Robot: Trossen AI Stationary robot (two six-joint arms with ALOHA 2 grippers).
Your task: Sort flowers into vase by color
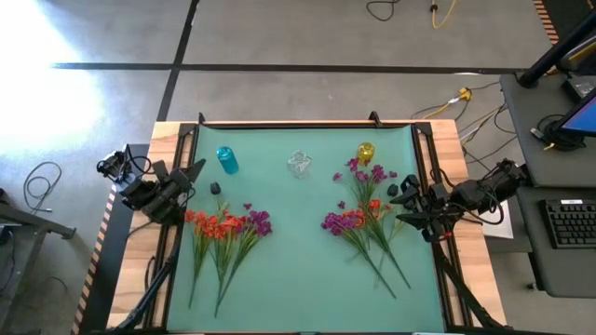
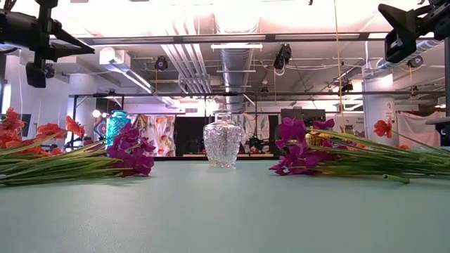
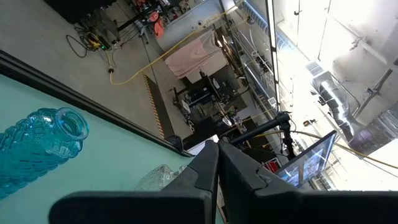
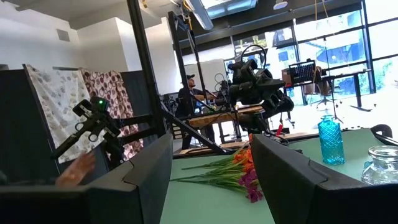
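High view: the left tool (image 1: 197, 168) is held together and the right tool (image 1: 399, 195) apart, both empty at the table's (image 1: 298, 279) sides. All flowers (image 1: 226, 226) are seen lying on the table; the vases (image 1: 298, 164) are unfilled, so sorting is judged unstarted.

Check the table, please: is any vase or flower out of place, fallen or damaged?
Nothing looks damaged or spilled. The blue vase, clear vase and yellow vase stand upright in a row at the far side. The flowers lie flat in two mixed bunches, left and right, still unsorted. One small dark bud lies apart near the blue vase.
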